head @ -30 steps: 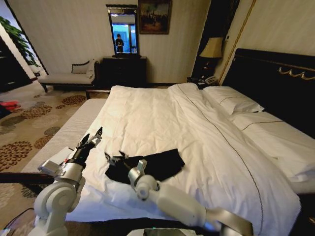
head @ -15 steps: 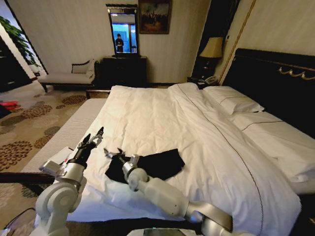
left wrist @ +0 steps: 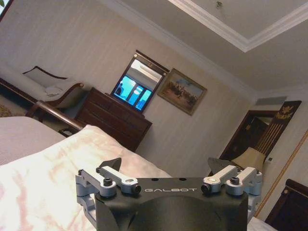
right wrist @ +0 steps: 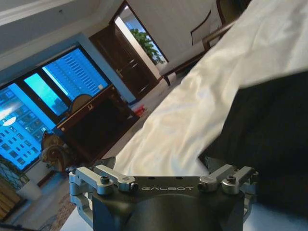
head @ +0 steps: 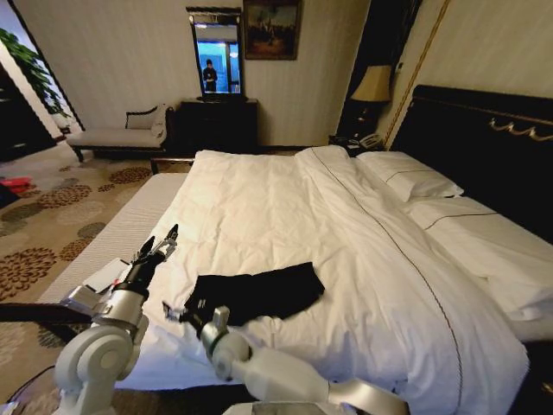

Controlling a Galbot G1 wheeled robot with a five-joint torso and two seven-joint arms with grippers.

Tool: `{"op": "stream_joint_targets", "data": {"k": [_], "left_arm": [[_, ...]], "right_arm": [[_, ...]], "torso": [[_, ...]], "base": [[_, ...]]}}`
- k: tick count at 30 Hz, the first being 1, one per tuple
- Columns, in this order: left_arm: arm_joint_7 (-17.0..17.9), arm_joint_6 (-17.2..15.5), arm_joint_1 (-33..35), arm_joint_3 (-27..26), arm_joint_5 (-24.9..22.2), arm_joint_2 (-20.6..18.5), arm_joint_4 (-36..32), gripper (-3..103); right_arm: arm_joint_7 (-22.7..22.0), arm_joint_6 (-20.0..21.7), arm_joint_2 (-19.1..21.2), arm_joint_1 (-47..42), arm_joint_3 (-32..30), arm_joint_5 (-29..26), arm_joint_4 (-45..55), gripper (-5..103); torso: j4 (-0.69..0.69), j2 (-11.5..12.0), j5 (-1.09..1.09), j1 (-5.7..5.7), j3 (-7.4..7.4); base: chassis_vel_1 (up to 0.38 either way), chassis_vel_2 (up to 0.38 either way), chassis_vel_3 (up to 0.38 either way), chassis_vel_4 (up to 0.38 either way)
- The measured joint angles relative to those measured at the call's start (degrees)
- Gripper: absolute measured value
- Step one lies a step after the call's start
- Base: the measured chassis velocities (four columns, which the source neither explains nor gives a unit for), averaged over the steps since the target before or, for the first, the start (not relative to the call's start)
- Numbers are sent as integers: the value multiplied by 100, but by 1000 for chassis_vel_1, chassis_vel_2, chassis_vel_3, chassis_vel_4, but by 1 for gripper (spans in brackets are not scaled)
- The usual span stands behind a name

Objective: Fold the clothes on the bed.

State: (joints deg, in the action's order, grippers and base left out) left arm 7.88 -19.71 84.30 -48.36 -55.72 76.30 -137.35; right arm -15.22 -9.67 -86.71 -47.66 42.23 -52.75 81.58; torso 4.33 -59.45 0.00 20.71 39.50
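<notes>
Right gripper (head: 177, 313) low beside T-shirt (head: 259, 290) (fingers parted)

Only readable txt: "GALBOT" in pale caps on the matte black metal housing of the left gripper (left wrist: 171, 190), left wrist view. Same "GALBOT" wordmark on the matte black metal housing of the right gripper (right wrist: 166, 188), right wrist view. Head view: no legible lettering on the folded black cotton T-shirt (head: 255, 292), nothing else readable.

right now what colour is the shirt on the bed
Black T-shirt, clearest in the head view.
</notes>
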Motion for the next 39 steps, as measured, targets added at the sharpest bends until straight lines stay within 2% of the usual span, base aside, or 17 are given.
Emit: {"op": "stream_joint_targets", "data": {"k": [10,12,16,17,21,22,25,29,39], "left_arm": [[11,-2,41,-73,-13,-61,-37,100],[12,-1,43,-79,-16,-63,-37,100],[15,5,27,-61,-18,-48,-12,100],[15,5,27,-61,-18,-48,-12,100],[20,6,-1,7,-12,-28,20,100],[20,6,-1,7,-12,-28,20,100],[21,6,-29,52,-5,-32,49,100],[22,5,-68,94,2,-31,92,100],[22,-3,-102,154,37,-66,140,100]], "right_arm": [[-23,-60,83,-54,65,414,374,100],[-2,-123,133,6,27,285,596,100],[264,-385,234,268,-445,-464,1350,100],[264,-385,234,268,-445,-464,1350,100],[282,-414,247,595,-1276,-936,993,100],[282,-414,247,595,-1276,-936,993,100],[61,-273,277,674,-1789,-1177,567,100],[-155,-126,337,590,-2054,-1212,338,100],[-523,-42,481,-160,-2134,-713,286,100]], "torso": [[0,0,0,0,0],[-1,0,0,0,0],[-1,0,1,0,1],[-1,0,1,0,1],[-1,0,1,0,1],[-1,0,1,0,1],[0,1,1,2,2],[0,1,1,2,1],[0,0,1,1,1]], "base": [[0,0,0,0],[0,0,0,0],[0,0,0,0],[0,0,0,0],[0,0,0,0],[0,0,0,0],[0,0,0,0],[0,0,0,0],[0,0,0,0]]}}
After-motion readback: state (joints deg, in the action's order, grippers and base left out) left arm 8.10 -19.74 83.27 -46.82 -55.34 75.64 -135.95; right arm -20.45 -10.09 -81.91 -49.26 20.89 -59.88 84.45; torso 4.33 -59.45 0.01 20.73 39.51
